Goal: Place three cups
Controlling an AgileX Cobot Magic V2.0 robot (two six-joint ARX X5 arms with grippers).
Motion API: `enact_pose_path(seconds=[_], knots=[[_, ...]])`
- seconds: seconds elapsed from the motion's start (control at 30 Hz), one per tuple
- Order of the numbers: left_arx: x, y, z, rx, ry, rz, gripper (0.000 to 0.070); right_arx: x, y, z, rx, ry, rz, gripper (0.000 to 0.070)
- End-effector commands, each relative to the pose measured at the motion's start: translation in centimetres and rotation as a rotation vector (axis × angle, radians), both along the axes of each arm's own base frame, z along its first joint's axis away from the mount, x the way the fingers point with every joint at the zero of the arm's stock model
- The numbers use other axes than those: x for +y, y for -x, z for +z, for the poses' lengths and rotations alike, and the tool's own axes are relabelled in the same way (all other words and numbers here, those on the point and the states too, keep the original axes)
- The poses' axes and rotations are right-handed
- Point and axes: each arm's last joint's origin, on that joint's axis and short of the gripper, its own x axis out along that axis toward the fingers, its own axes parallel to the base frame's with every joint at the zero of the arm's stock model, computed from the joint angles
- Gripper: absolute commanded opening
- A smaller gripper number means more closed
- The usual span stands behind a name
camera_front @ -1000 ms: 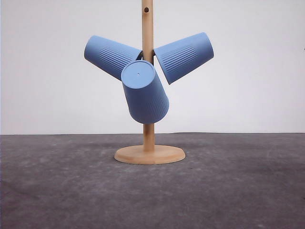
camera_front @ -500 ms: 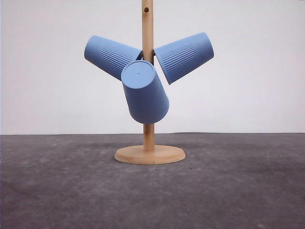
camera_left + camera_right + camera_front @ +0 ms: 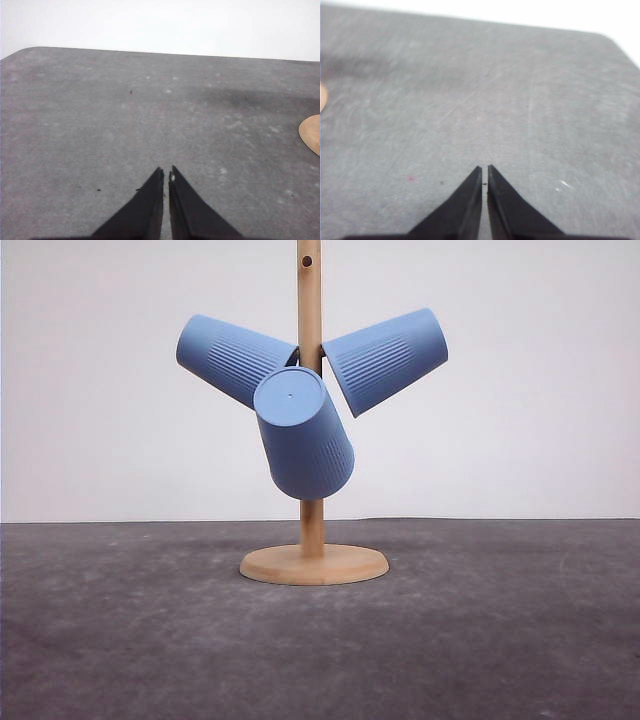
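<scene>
- Nearest you, the left gripper (image 3: 166, 172) has its black fingers pressed together on nothing, hanging over the dark grey mottled tabletop (image 3: 100, 125); the right gripper (image 3: 484, 170) is the same, tips together and empty, above bare table
- In the left wrist view an edge of the pale round wooden base (image 3: 311, 134) shows off to one side, well apart from the fingers; the right wrist view catches a sliver of it too, blurred
- Further out, on the front view, the base (image 3: 314, 564) sits mid-table and carries the upright wooden post (image 3: 310, 300)
- All three light-blue ribbed plastic tumblers hang on that post: the front cup (image 3: 303, 432) has its closed bottom tilted toward you, the left cup (image 3: 232, 357) slants up to your left, the right cup (image 3: 387, 360) slants up to your right
- Each cup's long axis runs outward and upward from the post, mouth inward, so I judge any lift must follow that slant
- The stand lies forward and between both arms; neither looks clearly nearer
- Against the frames a second and half a second ago, nothing on the front view has moved: cups and stand sit as they did
</scene>
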Motion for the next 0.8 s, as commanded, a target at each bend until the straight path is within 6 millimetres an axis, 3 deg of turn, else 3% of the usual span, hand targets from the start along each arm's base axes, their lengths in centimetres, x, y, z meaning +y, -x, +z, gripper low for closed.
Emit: enact_pose_path(seconds=[0.0,0.33,0.77], knots=[[0.0,-0.1,-0.3,0.0,0.003,0.005,0.0,-0.1,0.2,-0.5,-0.032,-0.032,-0.022,0.0013],[0.0,-0.1,-0.3,0.0,0.002,0.005,0.0,-0.5,0.0,-4.6,-0.159,-0.068,-0.063,0.0013],[0.0,-0.1,-0.3,-0.001,0.002,0.005,0.0,-0.6,0.0,-4.6,-0.157,-0.069,-0.073,0.0013]])
